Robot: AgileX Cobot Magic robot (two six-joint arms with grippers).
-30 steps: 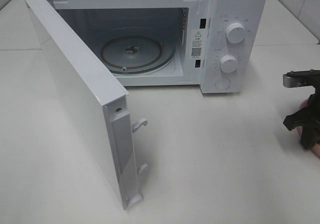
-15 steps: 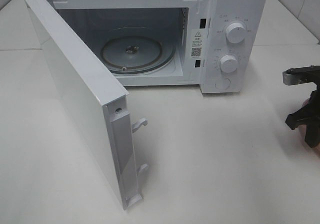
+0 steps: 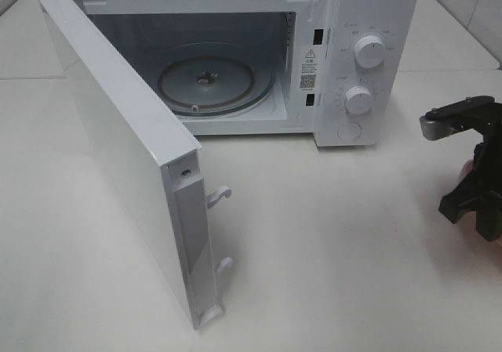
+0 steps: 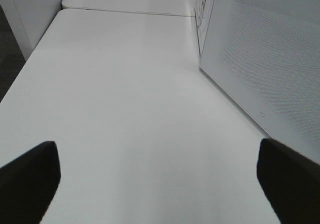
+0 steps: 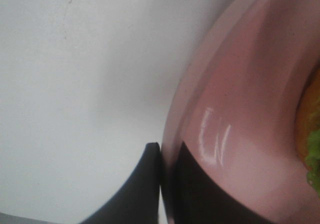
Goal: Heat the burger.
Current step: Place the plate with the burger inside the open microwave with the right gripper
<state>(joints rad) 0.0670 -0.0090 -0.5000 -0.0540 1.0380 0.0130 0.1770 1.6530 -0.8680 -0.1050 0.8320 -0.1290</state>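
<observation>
Starting off past 9 o'clock, unseen by the high camera, the left black pincer (image 4: 159,184) hangs released, jaws spread wide over the bare white tabletop (image 4: 125,109) beside the flat white hinged door (image 3: 118,148), which stands swung out toward 7 o'clock. At 12 o'clock the boxy white microwave oven (image 3: 376,23) gapes, its round glass turntable (image 3: 208,81) bare. At 3 o'clock the right black pincer (image 3: 474,199) is clenched on the rim of the round pinkish-brown glossy plate (image 5: 235,109). The small burger (image 5: 312,129), only an orange-and-green sliver at that wrist view's margin, seems to sit on the plate. As I judge the risks, an edge grip may let the plate tilt and the burger slide off. The glossy rim could also slip from the jaws, and a wide carry might clip the door's edge or the cavity's sill.
</observation>
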